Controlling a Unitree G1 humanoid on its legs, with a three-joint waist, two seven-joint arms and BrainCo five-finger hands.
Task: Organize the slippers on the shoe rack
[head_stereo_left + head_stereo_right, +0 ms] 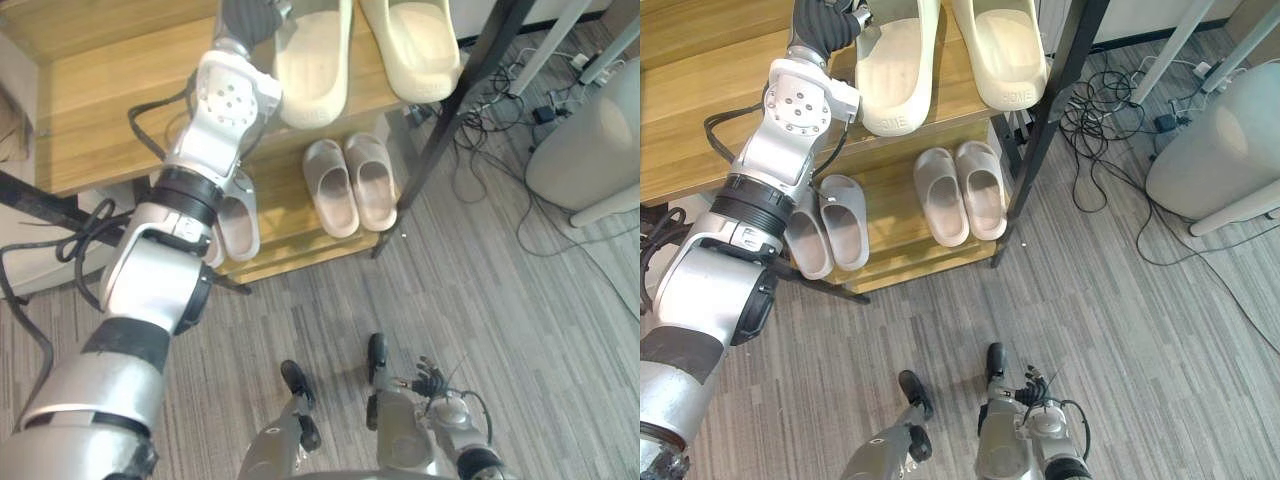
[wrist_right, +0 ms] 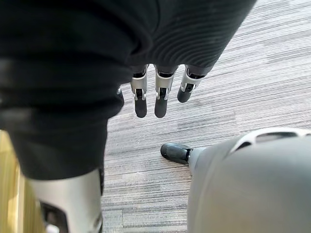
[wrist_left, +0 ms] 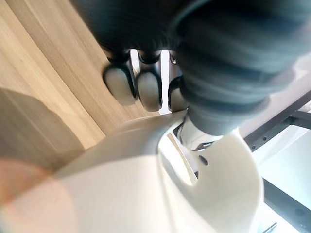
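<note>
The left arm is stretched up to the upper shelf of the shoe rack [image 1: 110,100]. There the left hand [image 1: 248,18] is curled onto the edge of a cream slipper [image 1: 312,70], which is laid beside its mate [image 1: 415,50]. The right hand [image 2: 158,92] is hung low before the rack over the carpet [image 2: 252,58], its fingers straight and holding nothing.

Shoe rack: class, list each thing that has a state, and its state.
Cream slippers: side by side on the upper shelf.
Pinkish slippers: side by side, lower shelf.
Grey slippers: lower shelf, partly hidden.
Left hand: at the left cream slipper, hold unclear.
Right hand: open, hanging above the floor.
</note>
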